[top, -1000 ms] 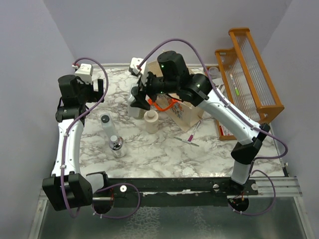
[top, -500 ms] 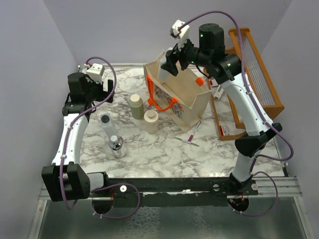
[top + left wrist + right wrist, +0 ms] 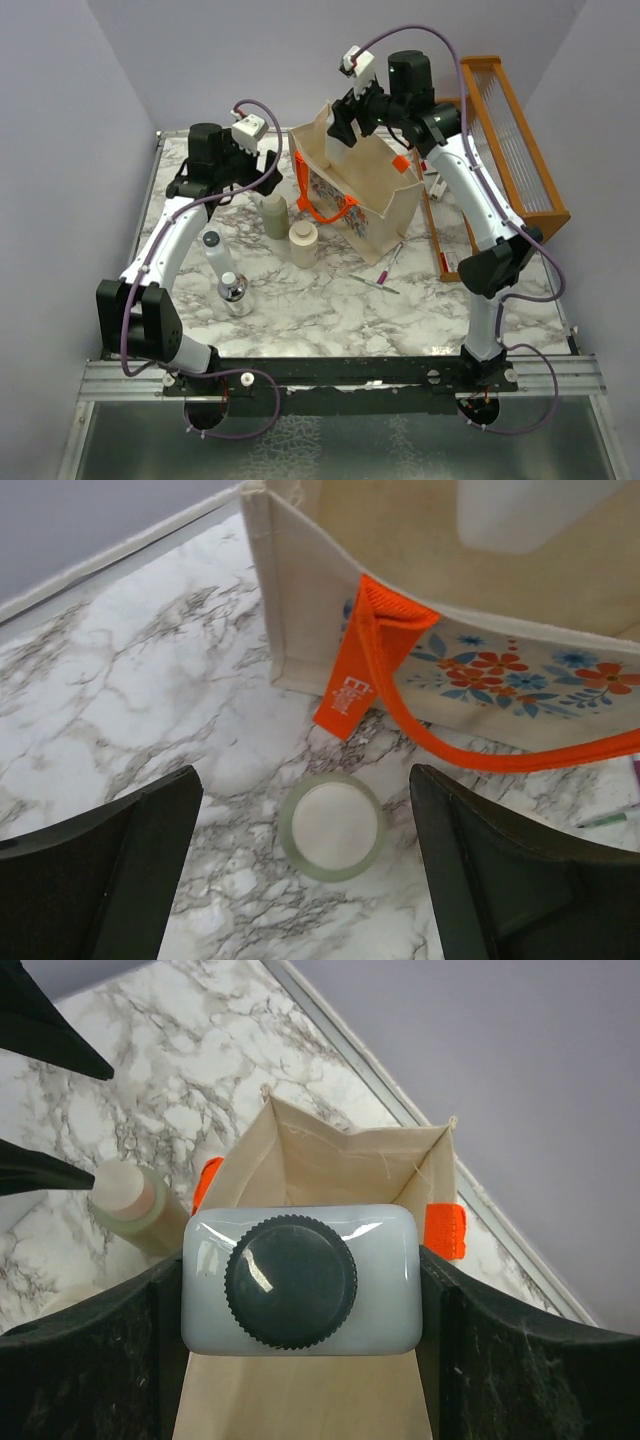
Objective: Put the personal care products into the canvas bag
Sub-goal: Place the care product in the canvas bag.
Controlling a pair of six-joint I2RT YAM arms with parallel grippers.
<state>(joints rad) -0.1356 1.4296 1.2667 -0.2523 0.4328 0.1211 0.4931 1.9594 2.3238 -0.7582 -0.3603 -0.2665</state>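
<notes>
Right gripper (image 3: 300,1305) clamped on a white rectangular plastic bottle with a dark ribbed screw cap (image 3: 290,1280), one finger on each short side. The bottle hangs over the open mouth of the upright beige canvas bag with orange handles and floral print (image 3: 378,205), upper centre of the overhead frame.

Left gripper (image 3: 305,880) has its jaws spread wide with nothing between them. It hovers over the olive-green round bottle with cream cap (image 3: 332,827), which stands on the white marble tabletop (image 3: 130,710) just beside the bag's corner.

Beige round bottle with cream cap (image 3: 303,243) stands next to it, lower in frame. Tall white bottle with grey cap (image 3: 213,250) and short clear bottle with chrome cap (image 3: 236,294) sit lower left, apart from the bag.
</notes>
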